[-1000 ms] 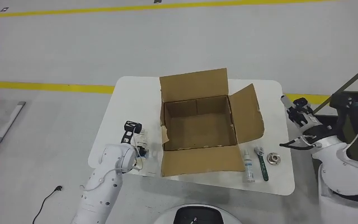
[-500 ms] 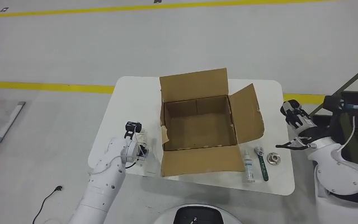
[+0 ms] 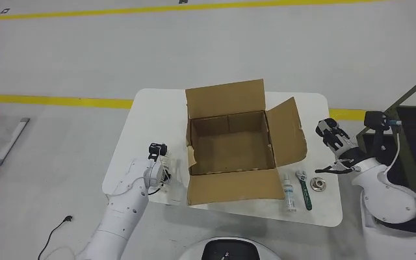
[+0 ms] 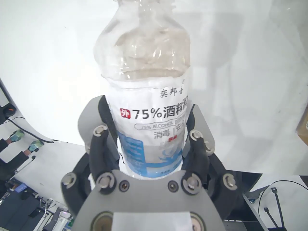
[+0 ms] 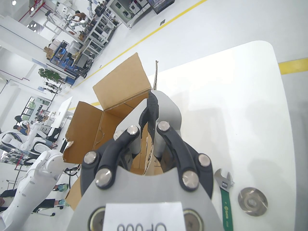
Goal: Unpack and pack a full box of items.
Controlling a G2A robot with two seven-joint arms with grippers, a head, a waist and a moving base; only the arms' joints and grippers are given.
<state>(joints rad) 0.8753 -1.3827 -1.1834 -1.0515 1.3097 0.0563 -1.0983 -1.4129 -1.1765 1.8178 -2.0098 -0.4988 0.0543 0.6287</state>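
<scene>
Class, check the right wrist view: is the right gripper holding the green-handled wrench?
No: the green-handled wrench lies on the white table beside a metal disc, apart from the right gripper.

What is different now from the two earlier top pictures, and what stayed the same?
The right gripper, shut and empty, moved inward to the edge of the table. The left arm shifted only slightly; the left gripper is now closing around the bottle beside the box. The box, wrench, small bottle and metal disc did not move.

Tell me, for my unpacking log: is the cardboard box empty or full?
Empty: seen from the top, the cardboard box has open flaps and a bare brown floor, nothing on it.
</scene>
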